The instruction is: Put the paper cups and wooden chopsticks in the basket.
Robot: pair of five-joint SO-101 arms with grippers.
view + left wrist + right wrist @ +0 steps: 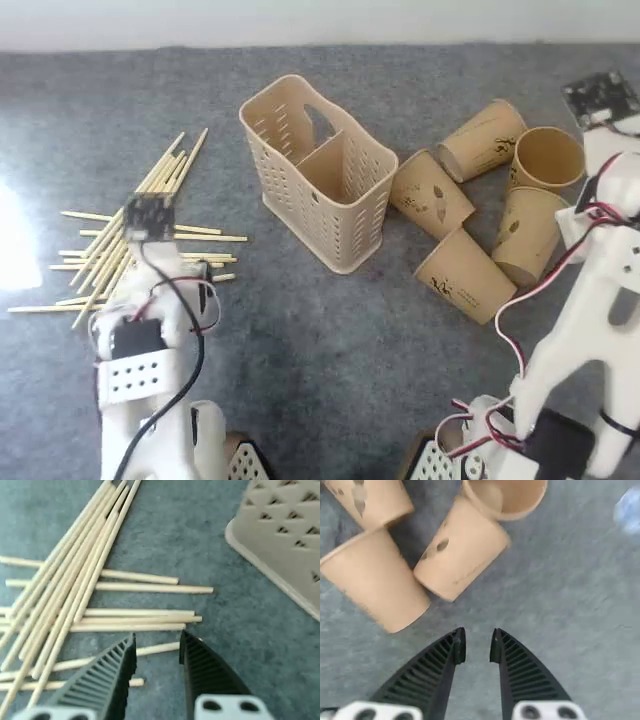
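High view: the basket (320, 170) stands upright in the middle of the grey table (330, 350), with a divider splitting it into two compartments. The wooden chopsticks (130, 250) lie in a loose, crisscrossed heap on the table to the left of the basket, apart from it. Five paper cups (465, 275) lie clustered on the table to the right of the basket, the closest just beside its wall. The left arm (150, 330) hangs over the chopstick heap. The right arm (600, 290) stands on the far side of the cups from the basket.

Left wrist view: the left end effector (157, 645) is partly open and grips nothing. It hovers low over the edge of the chopsticks (90, 580) nearest the basket (280, 540), and one stick runs beneath the gap between its fingers.

Right wrist view: the right end effector (477, 642) is slightly open, its fingers a narrow gap apart, and holds nothing. It is above bare table just short of the paper cups (460, 555). The two closest cups lie on their sides, touching each other.
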